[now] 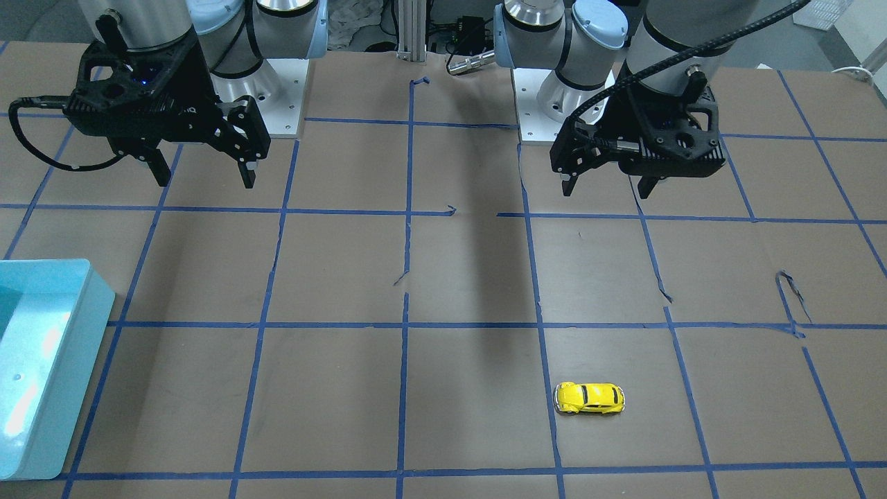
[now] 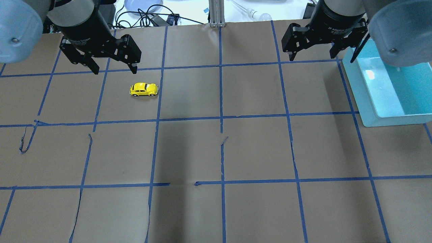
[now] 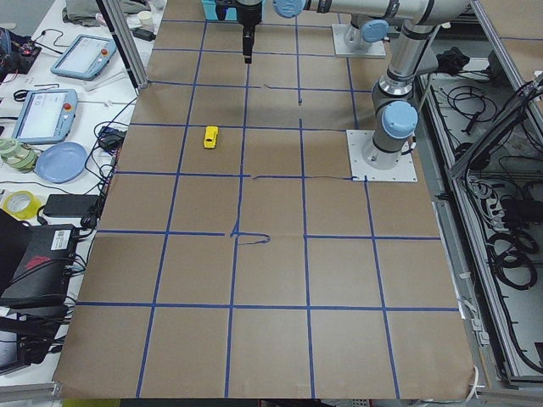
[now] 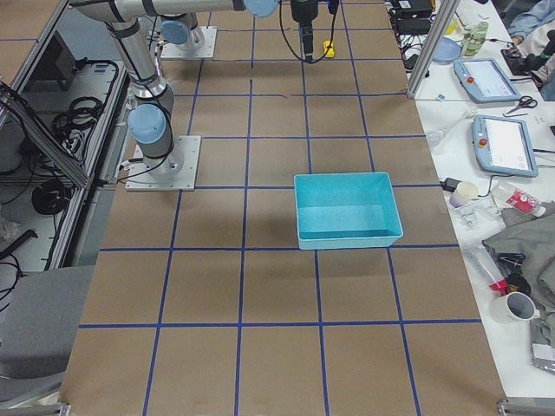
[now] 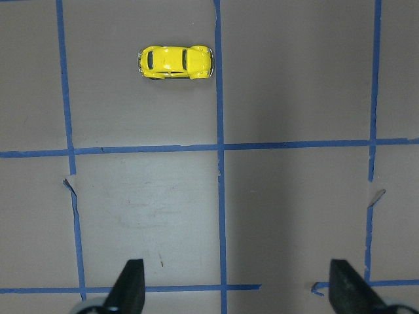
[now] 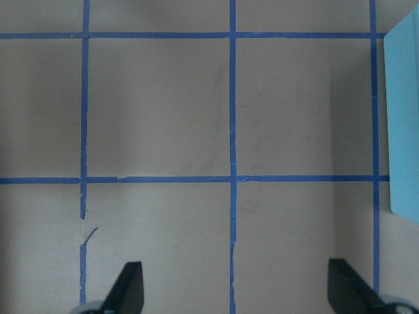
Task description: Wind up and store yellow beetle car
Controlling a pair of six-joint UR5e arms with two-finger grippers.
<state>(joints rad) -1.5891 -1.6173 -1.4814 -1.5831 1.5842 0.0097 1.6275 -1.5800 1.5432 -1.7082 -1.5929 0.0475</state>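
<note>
Brown paper (image 2: 256, 148) spread flat over the whole work top, dull and a bit wrinkled, ripped in a few spots. Blue tape (image 2: 221, 101) stuck across it in long thin lines, making big squares, peeling here and there.

Far left, hanging above the paper: left gripper (image 2: 115, 71), black, blocky and hard-looking. Two fingers spread wide apart, holding nothing. Tiny white writing on its wrist, too small to read.

Just past those fingers, down on the paper and not touching them: yellow beetle car (image 2: 144, 89). Very small, smaller than the gripper. Bright yellow, smooth and shiny, with a round bug-shaped body, dark windows and silver-grey wheels. Standing on its wheels, turned sideways, one end just beside a blue tape line.

Over on the right, also hanging above the paper: right gripper (image 2: 313, 56), same black blocky shape. Fingers spread wide too, with nothing between them. Small white letters on its wrist, maybe "Adaptive Gripper", but hard to be sure.

Far right, near that gripper: light blue bin (image 2: 393, 120). Box-shaped, open on top, with smooth shiny walls and a bright glare spot inside. Sitting on the paper, well apart from the car, all the way at the other side.
</note>
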